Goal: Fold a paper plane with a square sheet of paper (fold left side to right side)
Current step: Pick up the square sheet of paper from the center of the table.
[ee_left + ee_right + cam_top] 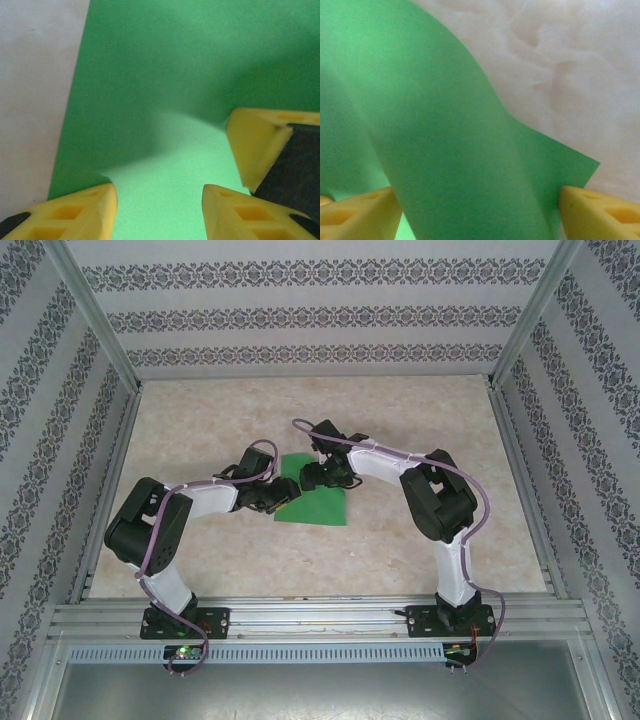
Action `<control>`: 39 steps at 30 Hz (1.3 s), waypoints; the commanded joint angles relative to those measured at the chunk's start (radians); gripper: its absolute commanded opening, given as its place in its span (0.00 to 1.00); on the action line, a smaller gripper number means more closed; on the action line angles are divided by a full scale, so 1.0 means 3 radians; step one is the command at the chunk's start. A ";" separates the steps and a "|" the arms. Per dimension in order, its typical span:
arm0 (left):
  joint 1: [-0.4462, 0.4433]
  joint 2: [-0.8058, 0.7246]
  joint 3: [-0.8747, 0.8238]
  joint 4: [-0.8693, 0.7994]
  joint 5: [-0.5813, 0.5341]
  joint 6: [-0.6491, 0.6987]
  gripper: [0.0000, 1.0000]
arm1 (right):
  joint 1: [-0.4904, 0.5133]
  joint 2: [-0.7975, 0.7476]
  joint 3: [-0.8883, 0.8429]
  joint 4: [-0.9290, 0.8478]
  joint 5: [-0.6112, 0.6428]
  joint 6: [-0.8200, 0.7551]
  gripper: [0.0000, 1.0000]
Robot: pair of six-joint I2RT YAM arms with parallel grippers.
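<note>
A pale, marble-patterned desk (200,550), bordered by aluminium rails (300,612) along its sides and near edge, carries the square sheet of paper (322,505), bright green, lying near the middle of the surface. The sheet's near edge rests flat against the desk. Its far right part rises off the surface in a smooth curl, seen close up from the right wrist. One pointed corner reaches out over the bare marbled top; whether that corner touches the desk cannot be told.
</note>
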 commanded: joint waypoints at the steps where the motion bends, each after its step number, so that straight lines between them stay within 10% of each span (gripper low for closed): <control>1: 0.0002 0.0114 -0.0051 -0.0015 0.0023 -0.0010 0.49 | 0.0019 -0.0065 -0.0063 -0.0113 -0.0209 0.0045 0.74; 9: 0.0019 -0.0021 -0.0096 0.0227 0.0154 -0.0042 0.53 | -0.0117 -0.0125 -0.0101 0.0122 -0.0678 0.0048 0.41; 24: 0.0642 -0.1358 -0.0247 -0.0087 0.0581 0.0940 0.71 | -0.0642 -0.1086 -0.0708 0.0627 -0.1969 -0.0366 0.33; 39: 0.0768 -0.2361 -0.0504 0.1114 0.1609 0.0964 0.95 | -0.0990 -0.2602 -0.1329 0.0923 -0.3350 -0.0377 0.31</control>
